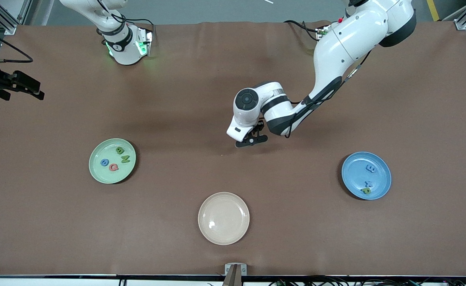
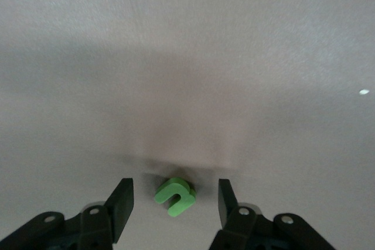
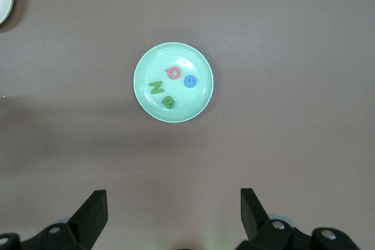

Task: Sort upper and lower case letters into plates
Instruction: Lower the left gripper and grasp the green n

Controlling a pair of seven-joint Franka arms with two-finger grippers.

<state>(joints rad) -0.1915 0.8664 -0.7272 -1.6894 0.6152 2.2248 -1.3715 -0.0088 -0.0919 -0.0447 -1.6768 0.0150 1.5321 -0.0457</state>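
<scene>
Brown cloth covers the table [image 1: 177, 99] we see from the front camera. On it the mint green plate [image 1: 97, 169] lies toward the right arm's end and holds four capitals: green B [image 1: 119, 150], green N [image 1: 125, 159], blue G [image 1: 104, 162] and red Q [image 1: 114, 167]. The blue plate [image 1: 379, 167] lies toward the left arm's end with blue m [image 1: 370, 168], blue x [image 1: 368, 184] and green p [image 1: 366, 191] in it. An empty cream plate [image 1: 223, 218] sits between them, nearer the front camera. Our left gripper [image 1: 251, 140] hangs low over bare cloth near the table's middle. Our right gripper [image 1: 28, 89] waits at the right arm's end, high over the table's edge.

From the left wrist camera we see the left gripper's [image 2: 174, 204] jaws apart, with green u [image 2: 174, 195] lying flat on the cloth between the fingers [image 2: 122, 206], touching neither.

From the right wrist camera we see the right gripper's [image 3: 174, 215] jaws wide apart and holding nothing, its fingers [image 3: 95, 210] high above the cloth, with the mint green plate and its four capitals below.
</scene>
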